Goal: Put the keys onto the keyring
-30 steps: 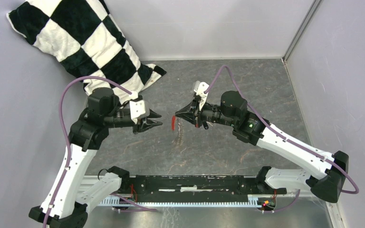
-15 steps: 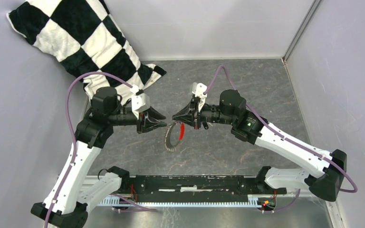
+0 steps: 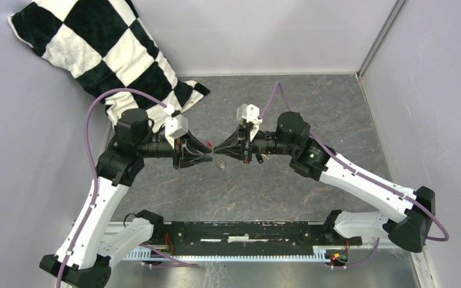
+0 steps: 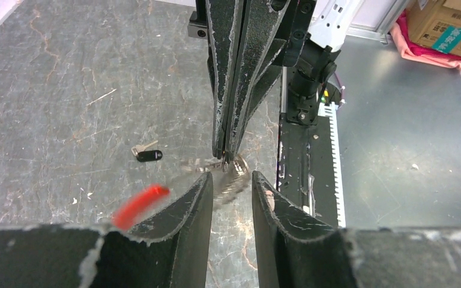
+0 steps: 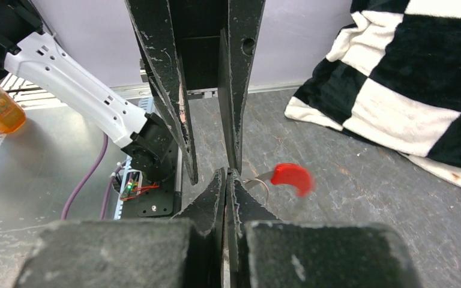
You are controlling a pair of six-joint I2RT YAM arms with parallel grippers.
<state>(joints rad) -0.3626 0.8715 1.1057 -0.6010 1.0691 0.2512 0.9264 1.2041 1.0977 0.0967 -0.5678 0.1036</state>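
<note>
My right gripper is shut on the keyring, a thin silvery loop with small silvery pieces that hangs blurred just below its tips. In the right wrist view the gripper pinches the ring, and the red tag swings to the right. My left gripper is open and empty, tip to tip with the right one. In the left wrist view its fingertips flank the blurred ring. The red tag is at the lower left. The loose black-headed key lies on the table.
A black-and-white checked pillow leans in the back left corner and also shows in the right wrist view. Grey walls close in the grey stone-patterned table. The black base rail runs along the near edge.
Both grippers have moved towards each other, and their tips now almost meet. The keyring has swung in the right gripper; it now shows edge-on from above, with the red tag barely showing there.
</note>
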